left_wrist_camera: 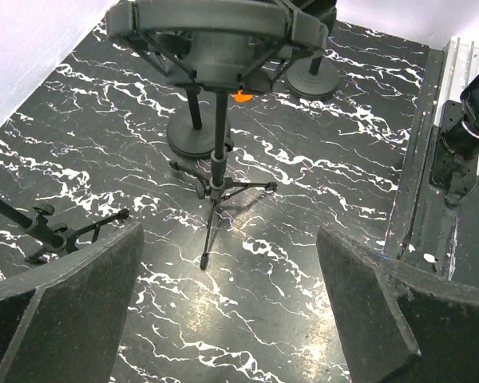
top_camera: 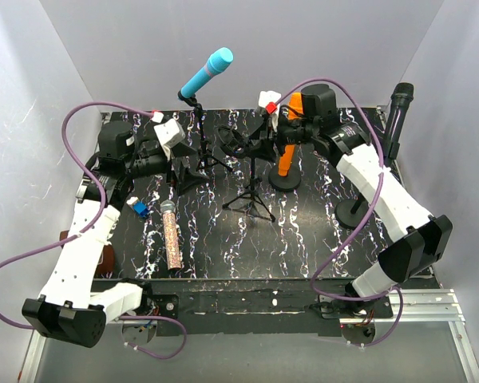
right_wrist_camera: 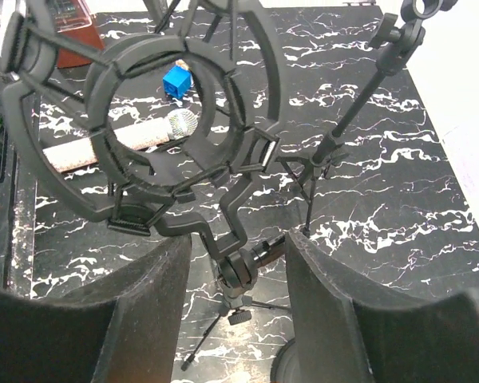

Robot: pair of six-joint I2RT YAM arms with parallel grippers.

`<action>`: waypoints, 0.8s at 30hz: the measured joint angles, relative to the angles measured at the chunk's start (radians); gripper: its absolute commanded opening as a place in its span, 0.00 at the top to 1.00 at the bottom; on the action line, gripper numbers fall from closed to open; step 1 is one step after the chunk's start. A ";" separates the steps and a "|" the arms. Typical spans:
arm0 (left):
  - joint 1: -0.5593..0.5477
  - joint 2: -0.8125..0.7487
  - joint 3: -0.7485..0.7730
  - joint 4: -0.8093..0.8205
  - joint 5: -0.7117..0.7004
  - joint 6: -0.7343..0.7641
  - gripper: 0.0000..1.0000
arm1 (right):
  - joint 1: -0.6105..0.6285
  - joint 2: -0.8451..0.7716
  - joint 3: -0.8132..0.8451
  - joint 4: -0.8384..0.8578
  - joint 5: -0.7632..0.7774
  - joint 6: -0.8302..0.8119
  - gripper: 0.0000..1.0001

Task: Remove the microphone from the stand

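Couldn't tell for sure which mic was meant, since 3 sat on stands. My guess was the cyan microphone (top_camera: 207, 70), clipped on the far stand (top_camera: 199, 132), with its long axis tilted head-up toward the far right. The left claw (top_camera: 166, 128) hung wide and empty just left of that stand, below the mic, so it was nearer. The right claw (top_camera: 269, 104) was half-narrowed, gripping nothing I could see, and faced an empty shock mount (right_wrist_camera: 172, 128).
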State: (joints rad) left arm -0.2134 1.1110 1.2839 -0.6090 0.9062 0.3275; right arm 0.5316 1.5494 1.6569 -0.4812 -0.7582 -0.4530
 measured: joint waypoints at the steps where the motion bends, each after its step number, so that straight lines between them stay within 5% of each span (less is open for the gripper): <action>1: -0.003 0.000 0.000 0.010 0.000 -0.006 0.11 | 0.005 0.000 0.000 0.004 0.004 -0.003 0.46; 7: -0.029 0.001 0.000 0.069 -0.001 -0.046 0.10 | 0.035 0.000 -0.026 0.014 0.055 -0.029 0.36; 17: -0.121 0.090 0.074 0.109 -0.008 -0.059 0.09 | 0.051 0.003 -0.037 0.010 0.150 -0.039 0.71; 24: -0.124 0.097 0.154 0.088 -0.040 -0.079 0.02 | 0.093 0.002 -0.038 0.017 0.161 0.021 0.81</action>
State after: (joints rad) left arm -0.3374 1.2076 1.4380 -0.5213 0.8658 0.2489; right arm 0.6243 1.5513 1.6188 -0.4641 -0.5968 -0.4324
